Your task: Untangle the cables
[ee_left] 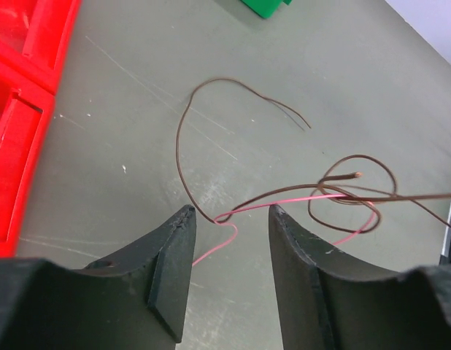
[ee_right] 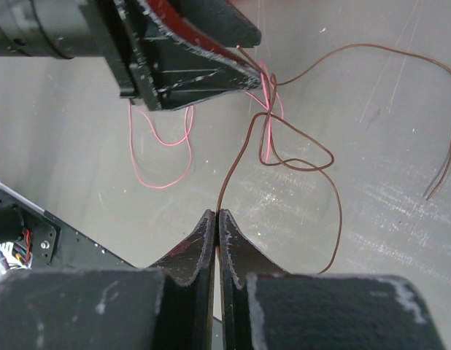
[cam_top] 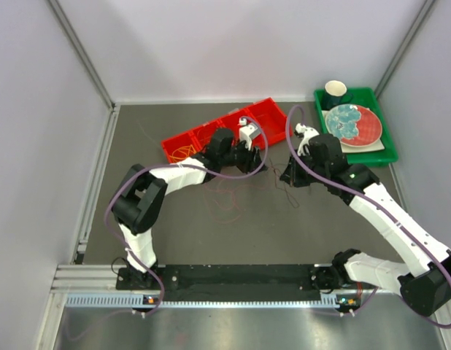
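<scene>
A thin brown cable [ee_right: 233, 171] and a pink cable [ee_right: 161, 186] lie crossed and looped together on the grey table. My right gripper [ee_right: 217, 213] is shut on the brown cable, which runs up from its tips into the tangle. My left gripper [ee_left: 231, 210] is open, its tips on either side of the spot where the pink cable [ee_left: 298, 198] and the brown cable [ee_left: 183, 124] cross. In the top view the left gripper [cam_top: 260, 166] and right gripper [cam_top: 290, 175] sit close together mid-table, with reddish loops [cam_top: 225, 200] lying nearer the arm bases.
A red divided tray [cam_top: 225, 127] behind the left gripper holds yellow-orange wires [cam_top: 183, 152]. A green tray [cam_top: 386, 157] at the back right carries a patterned plate [cam_top: 353, 124] and a dark mug [cam_top: 335, 93]. White walls enclose the table.
</scene>
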